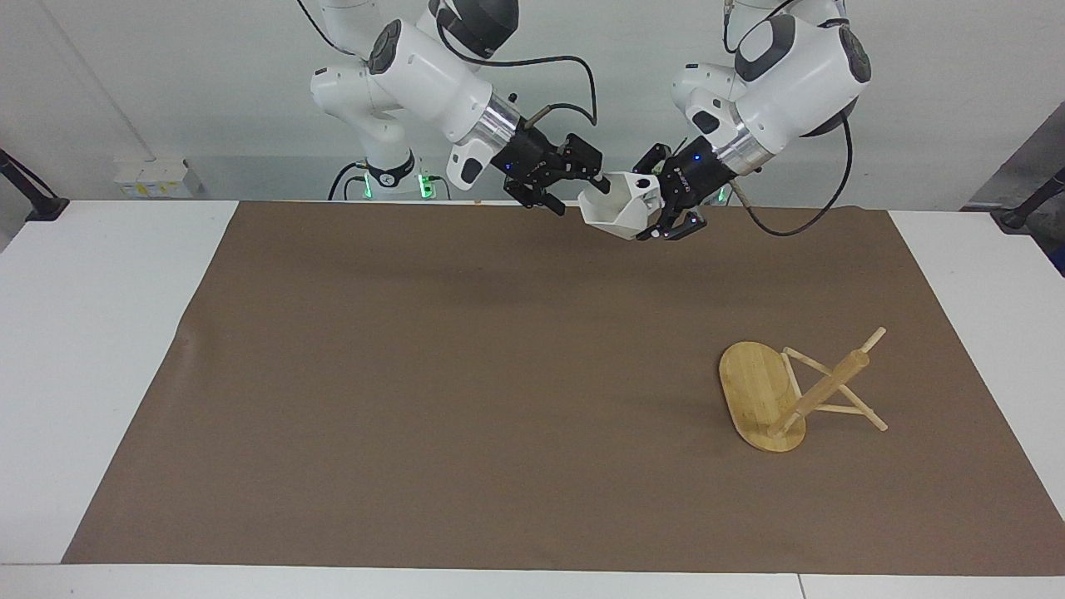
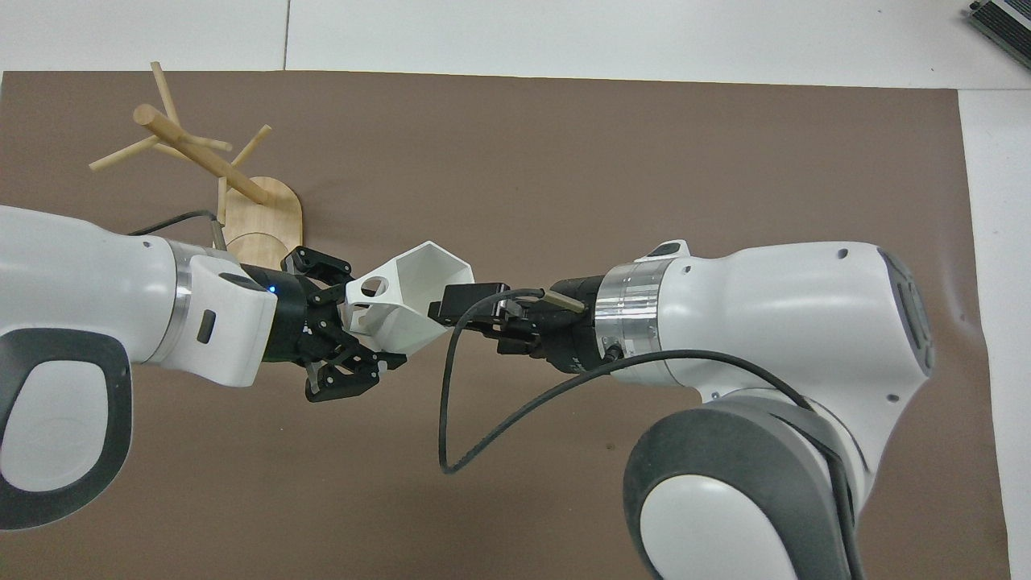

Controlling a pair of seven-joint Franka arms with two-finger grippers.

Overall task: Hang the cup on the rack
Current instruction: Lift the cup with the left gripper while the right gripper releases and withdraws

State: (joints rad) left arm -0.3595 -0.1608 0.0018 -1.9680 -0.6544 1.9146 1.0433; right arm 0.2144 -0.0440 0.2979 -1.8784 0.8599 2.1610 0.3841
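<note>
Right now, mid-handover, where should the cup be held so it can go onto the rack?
Hold the cup by its faceted body beside the handle, coming from the left arm's end, where the left gripper is shut on it. That leaves the handle's round hole uncovered for a peg of the rack. The right gripper, at the rim, is open.

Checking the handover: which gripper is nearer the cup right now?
Left. The left gripper is shut on the cup at its handle end, up over the mat's middle. The right gripper is open beside the cup's rim.
</note>
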